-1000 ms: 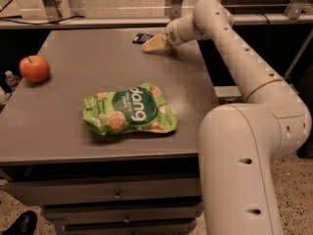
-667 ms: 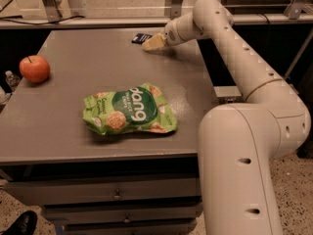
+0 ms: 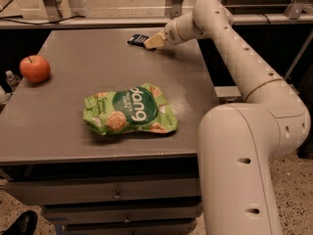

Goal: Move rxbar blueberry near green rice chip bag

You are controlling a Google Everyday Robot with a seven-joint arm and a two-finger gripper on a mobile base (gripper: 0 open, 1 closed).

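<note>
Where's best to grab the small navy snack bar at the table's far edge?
Probably across its narrow width, from above: the small navy-wrapped bar lies flat on the grey table, showing its broad printed face. The pale gripper is right beside it.

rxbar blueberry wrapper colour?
Dark navy rxbar blueberry, camera view; gripper beside it at the table far edge.

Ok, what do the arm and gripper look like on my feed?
The arm is cream-white with thick, rounded tubular links, small dark holes along the shell and a grey seam at one joint; no loose cables show. The gripper, at the far edge of the table beside the rxbar blueberry, is a pale tan wedge.
</note>
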